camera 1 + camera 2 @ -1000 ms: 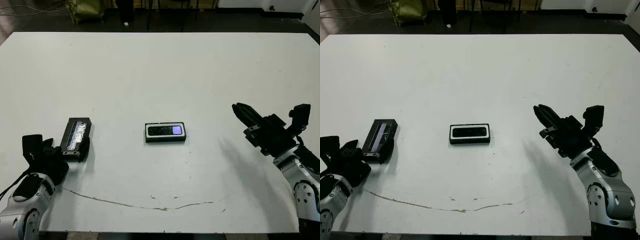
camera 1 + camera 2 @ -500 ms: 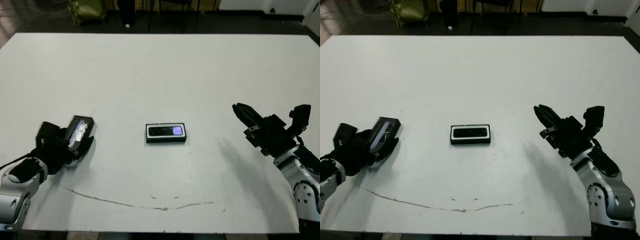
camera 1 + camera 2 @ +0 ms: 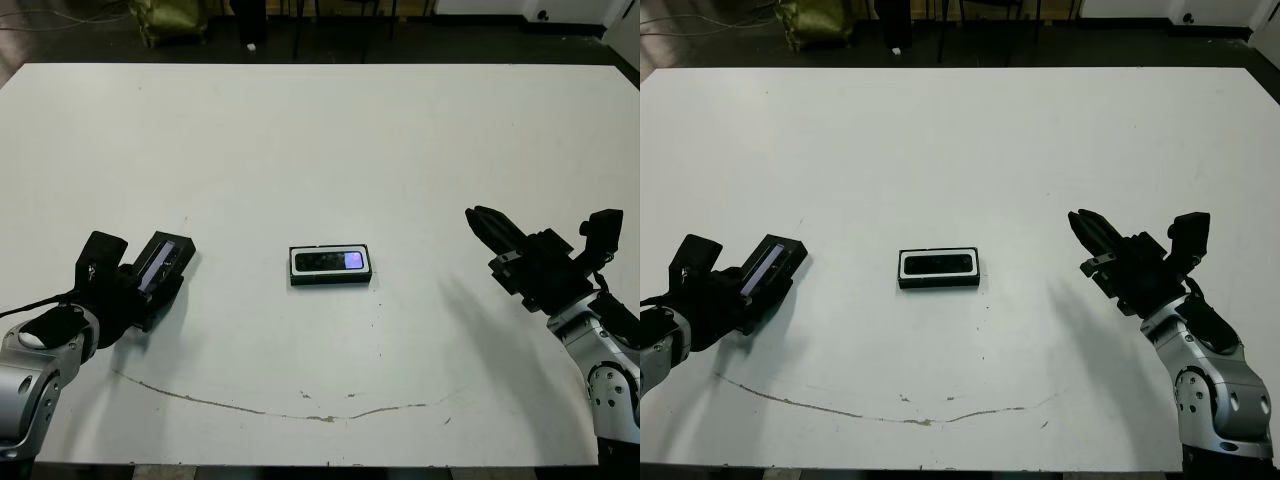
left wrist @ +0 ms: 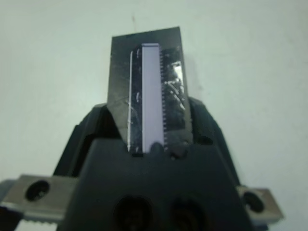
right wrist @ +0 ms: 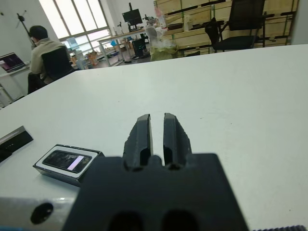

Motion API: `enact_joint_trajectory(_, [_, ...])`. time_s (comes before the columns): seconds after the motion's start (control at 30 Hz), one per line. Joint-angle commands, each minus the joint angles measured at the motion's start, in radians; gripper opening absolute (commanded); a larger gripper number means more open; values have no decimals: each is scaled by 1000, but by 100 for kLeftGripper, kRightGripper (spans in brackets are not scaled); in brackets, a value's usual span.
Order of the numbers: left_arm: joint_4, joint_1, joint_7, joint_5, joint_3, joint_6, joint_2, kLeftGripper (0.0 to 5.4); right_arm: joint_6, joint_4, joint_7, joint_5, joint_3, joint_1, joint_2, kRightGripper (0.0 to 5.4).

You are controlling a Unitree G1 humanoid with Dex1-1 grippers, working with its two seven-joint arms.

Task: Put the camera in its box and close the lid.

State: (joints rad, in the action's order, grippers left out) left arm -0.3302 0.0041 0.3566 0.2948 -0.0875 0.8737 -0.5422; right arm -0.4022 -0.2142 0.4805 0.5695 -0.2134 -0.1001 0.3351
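The box [image 3: 331, 282], a shallow black tray with white lining, sits at the middle of the table. The camera [image 3: 328, 262] lies inside it, one end glinting purple. Both also show in the right wrist view, box [image 5: 57, 169] and camera [image 5: 66, 160]. To the left, my left gripper [image 3: 150, 288] is shut on the lid [image 3: 161, 262], a black cover with a silver strip, held at an angle on the table. The left wrist view shows the lid [image 4: 151, 82] standing up between the fingers [image 4: 96, 115]. My right gripper [image 3: 478, 217] hovers right of the box, shut and holding nothing.
A thin brown crack line [image 3: 300, 405] runs along the table near the front edge. Beyond the far edge lie a dark floor and a yellow-green bag [image 3: 170, 18]. A person [image 5: 45, 55] sits at a desk well past the table.
My left gripper has turned the lid on the table and moved it slightly right. The right arm, box and camera have not moved.
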Motion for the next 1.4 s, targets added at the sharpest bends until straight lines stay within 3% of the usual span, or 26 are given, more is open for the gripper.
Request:
enact_joint_trajectory(0.03, [71,62,27,39,5,78,33,237,-21,10,-9,6,-1,23,-7,0])
enact_joint_trajectory(0.3, [-17,-100,50,145,-140,-10,37,237,-28,1,-27,6,8,26,-9,0])
enact_joint_trajectory(0.47, [2,-238,98,137,-121,-92,-4,237,32,66,44,12,8,12,-18,0])
enact_joint_trajectory(0.7, [106,-316,265,6,14,-437,-39,237,16,39,13,-16,14,18,-14,0])
enact_joint_trajectory(0.93, [272,-411,380,-52,131,-589,-7,237,13,32,5,-11,18,19,-19,0])
enact_joint_trajectory(1.23, [470,-504,480,-213,288,-830,9,237,40,58,29,-11,13,15,-21,0])
enact_joint_trajectory(1.4, [631,-560,537,-245,334,-927,49,237,37,57,31,-8,15,9,-21,0])
